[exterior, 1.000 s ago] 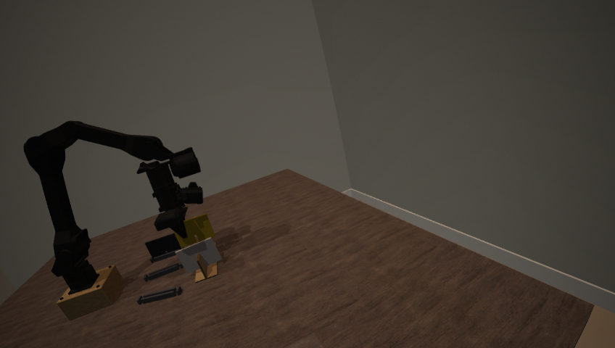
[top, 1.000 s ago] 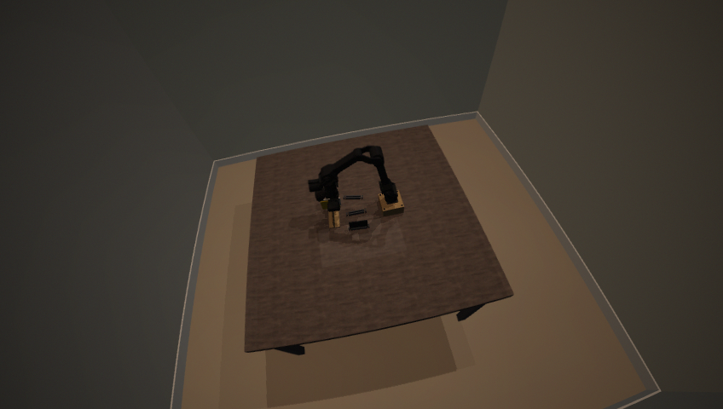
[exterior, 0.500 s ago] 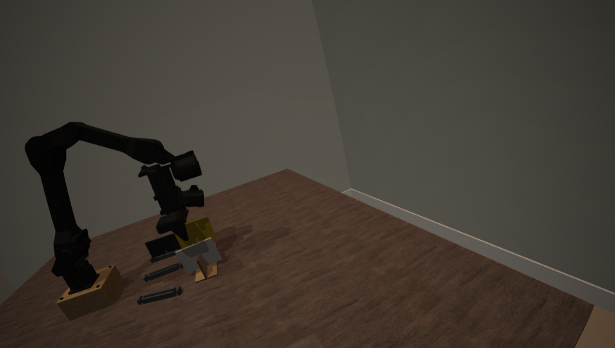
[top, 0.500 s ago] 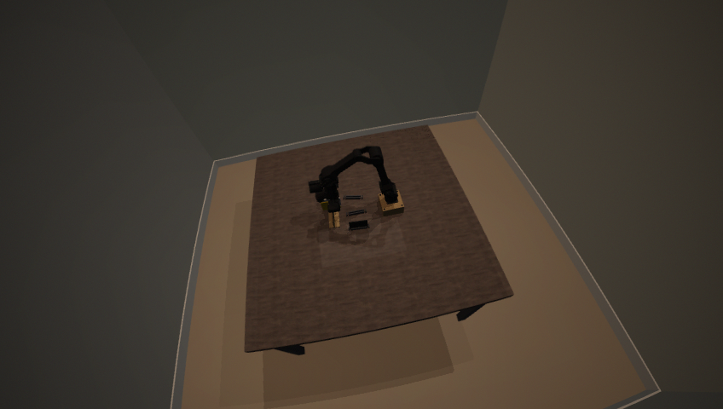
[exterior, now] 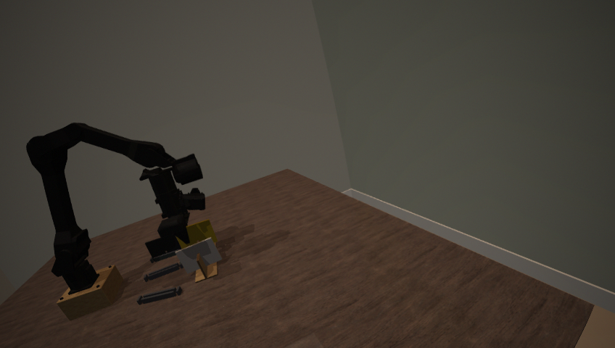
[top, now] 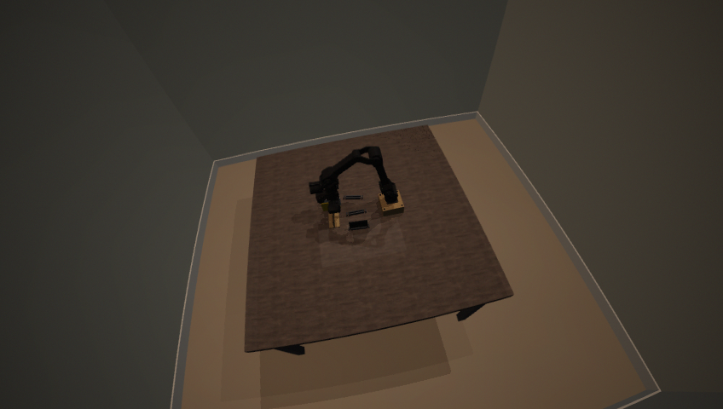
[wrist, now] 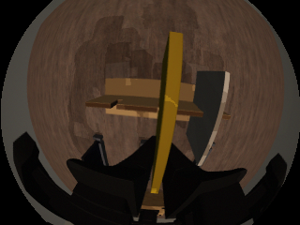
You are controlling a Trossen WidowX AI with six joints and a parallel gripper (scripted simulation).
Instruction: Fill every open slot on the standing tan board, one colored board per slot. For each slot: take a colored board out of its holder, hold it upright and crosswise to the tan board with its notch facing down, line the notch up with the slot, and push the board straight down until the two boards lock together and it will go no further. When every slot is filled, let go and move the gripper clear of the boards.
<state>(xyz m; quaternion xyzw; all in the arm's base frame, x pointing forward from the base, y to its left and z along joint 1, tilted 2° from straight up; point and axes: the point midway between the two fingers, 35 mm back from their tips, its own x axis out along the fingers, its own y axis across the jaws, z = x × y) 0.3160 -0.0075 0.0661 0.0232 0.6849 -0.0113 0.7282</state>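
My gripper is shut on the upright yellow board, held crosswise over the middle of the standing tan board. The yellow board hides the place where the two meet, so I cannot tell whether its notch has entered a slot. A white board stands crosswise in the tan board, right of the yellow one in the wrist view. An open slot shows at the tan board's left in the wrist view. A black board stands in its holder.
Two empty dark holders lie between the tan board and the arm's wooden base: one holder beside the black board's, and another holder farther along. The white board stands close beside the yellow one.
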